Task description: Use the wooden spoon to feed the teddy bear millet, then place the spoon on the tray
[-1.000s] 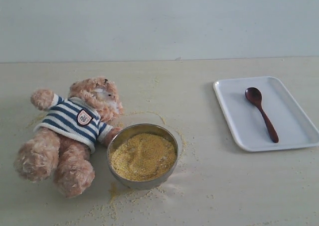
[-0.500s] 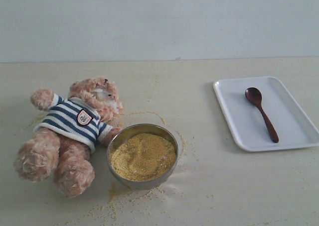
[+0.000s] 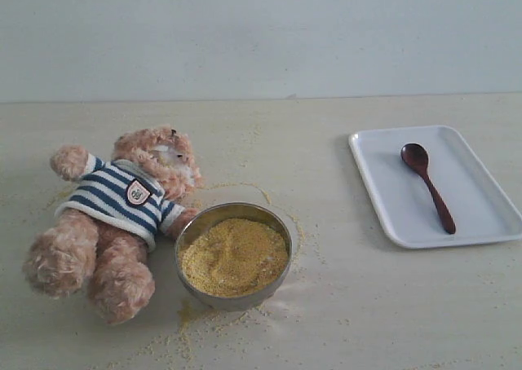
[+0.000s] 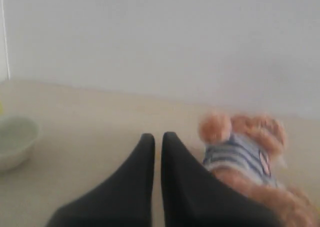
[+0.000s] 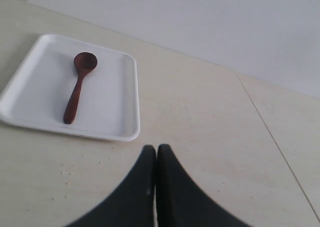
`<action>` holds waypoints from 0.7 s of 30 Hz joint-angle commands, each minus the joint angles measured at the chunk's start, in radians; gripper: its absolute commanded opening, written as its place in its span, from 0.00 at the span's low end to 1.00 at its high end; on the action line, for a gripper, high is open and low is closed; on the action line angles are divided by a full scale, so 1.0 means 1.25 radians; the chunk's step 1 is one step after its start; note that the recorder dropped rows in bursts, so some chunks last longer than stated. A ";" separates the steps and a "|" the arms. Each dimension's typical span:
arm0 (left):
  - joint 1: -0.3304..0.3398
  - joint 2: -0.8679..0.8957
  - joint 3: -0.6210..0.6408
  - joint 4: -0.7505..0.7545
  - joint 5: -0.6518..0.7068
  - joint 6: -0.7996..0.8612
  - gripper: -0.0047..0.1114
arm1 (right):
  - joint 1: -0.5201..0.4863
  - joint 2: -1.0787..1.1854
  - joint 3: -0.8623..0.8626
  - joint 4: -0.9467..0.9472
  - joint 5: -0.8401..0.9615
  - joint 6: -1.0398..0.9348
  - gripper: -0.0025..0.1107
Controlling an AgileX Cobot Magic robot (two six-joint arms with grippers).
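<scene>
The wooden spoon (image 3: 427, 187) is seen lying flat in the tray (image 3: 383, 199), well apart from the teddy bear (image 3: 114, 215). The bear is laid just beside the steel bowl (image 3: 236, 299) of millet (image 3: 234, 256). The writing on its pink badge (image 3: 138, 192) cannot be read. The left gripper (image 4: 158, 137) and the right gripper (image 5: 156, 148) are each held closed on nothing, and their bases are cut off.

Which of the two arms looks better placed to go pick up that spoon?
The right. The wooden spoon lies on the tray, on that arm's side, in plain sight ahead of the right tool. The left tool faces the teddy bear instead.
</scene>
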State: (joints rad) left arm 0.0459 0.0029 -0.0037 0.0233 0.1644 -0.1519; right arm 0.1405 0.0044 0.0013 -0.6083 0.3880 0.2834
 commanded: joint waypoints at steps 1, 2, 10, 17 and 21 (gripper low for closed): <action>-0.047 -0.002 0.003 0.012 0.151 0.107 0.08 | -0.002 -0.003 -0.001 0.002 -0.002 -0.001 0.02; -0.047 -0.002 0.003 0.010 0.151 0.133 0.08 | -0.002 -0.003 -0.001 0.002 -0.002 -0.001 0.02; -0.045 -0.002 0.003 0.008 0.107 0.249 0.08 | -0.002 -0.003 -0.001 0.002 -0.002 -0.001 0.02; -0.045 -0.002 0.003 0.008 0.104 0.249 0.08 | -0.002 -0.003 -0.001 0.002 -0.002 -0.001 0.02; -0.045 -0.002 0.003 0.008 0.104 0.249 0.08 | -0.002 -0.003 -0.001 0.002 -0.002 -0.001 0.02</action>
State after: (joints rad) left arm -0.0076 0.0029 0.0010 0.0296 0.3075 0.1526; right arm 0.1405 0.0044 0.0013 -0.6083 0.3880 0.2834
